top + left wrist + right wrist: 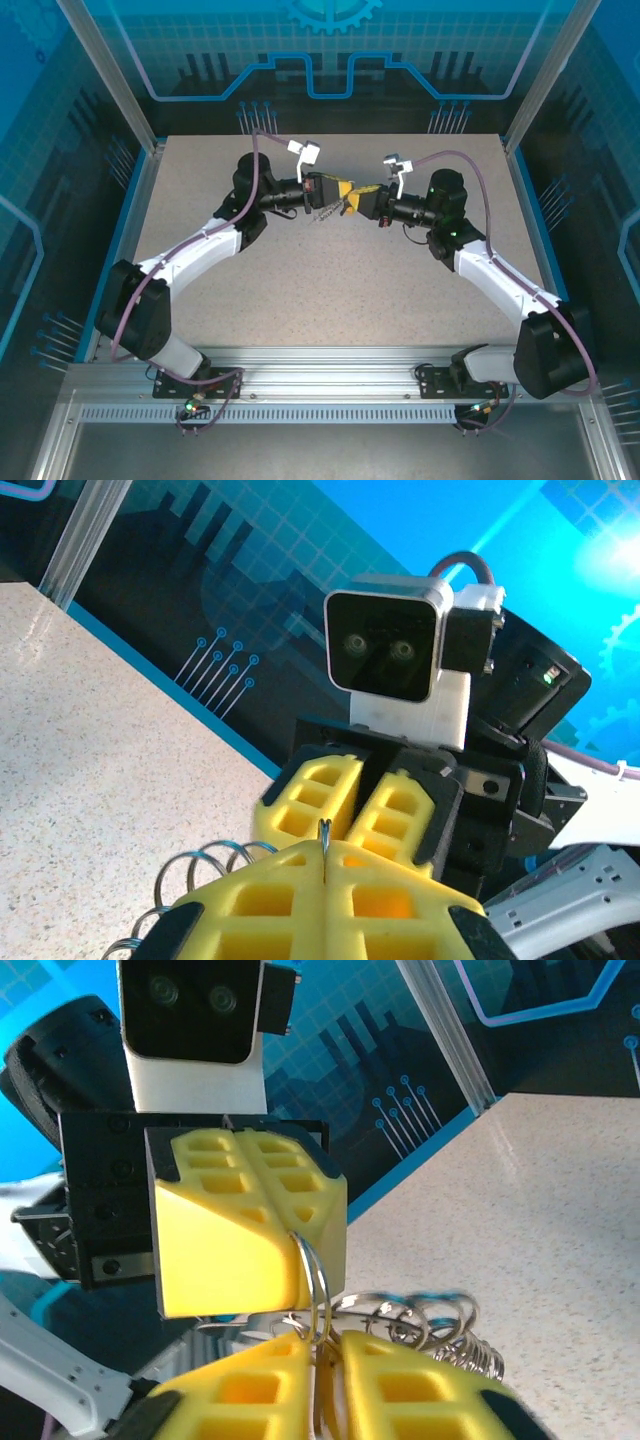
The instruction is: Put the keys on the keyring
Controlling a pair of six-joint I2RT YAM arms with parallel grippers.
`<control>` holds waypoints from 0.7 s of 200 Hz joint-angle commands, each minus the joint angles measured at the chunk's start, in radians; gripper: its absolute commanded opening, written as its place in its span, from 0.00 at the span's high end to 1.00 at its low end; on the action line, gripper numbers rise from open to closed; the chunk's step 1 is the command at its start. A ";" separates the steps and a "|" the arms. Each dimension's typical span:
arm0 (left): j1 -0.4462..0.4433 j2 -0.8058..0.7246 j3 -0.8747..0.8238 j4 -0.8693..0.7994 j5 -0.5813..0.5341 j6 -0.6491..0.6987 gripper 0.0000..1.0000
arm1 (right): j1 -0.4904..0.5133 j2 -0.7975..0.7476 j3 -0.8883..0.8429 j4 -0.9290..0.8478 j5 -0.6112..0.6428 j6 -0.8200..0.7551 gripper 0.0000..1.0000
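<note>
The keyring (pixel 318 1280) hangs above the centre of the table (pixel 330 300). Its wire ring is clenched by the left end effector (pixel 345 189) while the right end effector (pixel 364 198) is opening around it. Expect light, stiff, slippery wire with a limp chain (pixel 440 1322); grip the ring across its flat faces. The table edges lie well apart from the ring, leaving ample room to move.
</note>
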 commanded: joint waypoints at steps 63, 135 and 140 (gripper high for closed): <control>-0.026 -0.075 -0.061 0.234 -0.102 -0.105 1.00 | -0.088 -0.146 -0.125 -0.067 0.010 -0.007 0.64; -0.027 -0.060 -0.074 0.311 -0.120 -0.162 1.00 | -0.098 -0.230 -0.023 -0.088 0.048 0.034 0.56; -0.028 -0.060 -0.076 0.316 -0.122 -0.165 1.00 | -0.092 -0.229 -0.014 -0.087 0.051 0.037 0.54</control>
